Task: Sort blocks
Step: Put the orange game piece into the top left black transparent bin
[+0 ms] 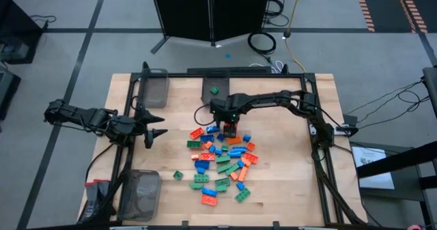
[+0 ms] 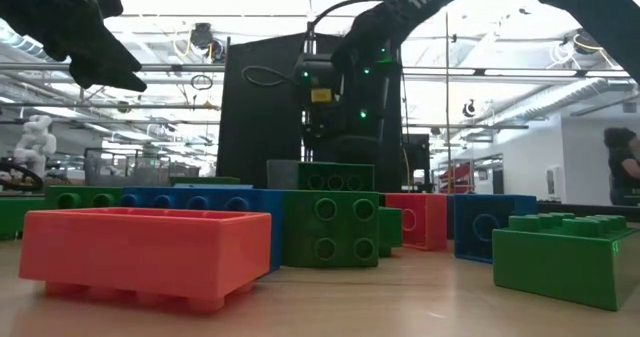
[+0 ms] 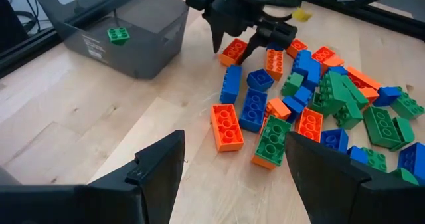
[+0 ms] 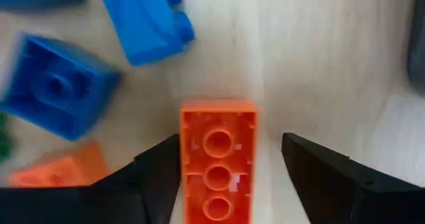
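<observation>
Right wrist view shows the step plainly: the right gripper is down over an orange brick lying studs-hollow-side up on the counter, jaws spread with one finger on each long side of it and a gap showing at least on one side, so not yet pinching. That puts the task in the pick phase for one orange piece at the far edge of the pile. High view places this at the top of the blocks, a loose heap of orange, green and blue bricks mid-counter, with the right gripper just above the heap. One green brick already sits in the far centre bin (so sorting has begun, though nearly all of the heap is unsorted). Two more bins stand at the left side, far bin and near bin. Left gripper waits off to the left of the pile, well apart from it, jaws spread and holding nothing. Next move likely calls for closing squarely on the brick's long sides, lifting clear without dragging the blue bricks beside it, then carrying it to whichever bin takes orange; which one that is, cannot tell.
</observation>
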Motion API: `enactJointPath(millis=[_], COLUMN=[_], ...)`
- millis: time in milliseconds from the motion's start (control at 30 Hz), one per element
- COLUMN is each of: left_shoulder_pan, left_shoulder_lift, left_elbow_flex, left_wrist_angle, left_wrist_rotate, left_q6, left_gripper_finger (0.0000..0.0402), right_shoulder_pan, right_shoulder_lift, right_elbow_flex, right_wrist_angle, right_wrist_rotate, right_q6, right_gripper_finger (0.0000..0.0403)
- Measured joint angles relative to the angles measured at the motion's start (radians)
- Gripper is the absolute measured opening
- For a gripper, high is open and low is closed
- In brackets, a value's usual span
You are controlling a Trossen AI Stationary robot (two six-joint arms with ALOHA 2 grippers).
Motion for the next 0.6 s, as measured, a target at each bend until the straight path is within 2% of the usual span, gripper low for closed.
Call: enactJointPath(millis=[167,600], left_shoulder_pan=[0.000,0.000], left_shoulder_lift=[0.000,0.001], left_elbow_flex=[0.000,0.000], left_wrist_angle=[0.000,0.000], left_wrist_rotate=[0.000,0.000], left_q6=[0.000,0.000], left_gripper_finger=[0.0257,0.0257], right_shoulder_pan=[-0.006,0.018], right_shoulder_lift=[0.000,-0.050], right_elbow_flex=[0.000,0.013], right_wrist_angle=[-0.032,-0.102], right_wrist_rotate=[-0.010,-0.014], right_q6=[-0.006,0.031], right_gripper_finger=[0.0113,0.0116])
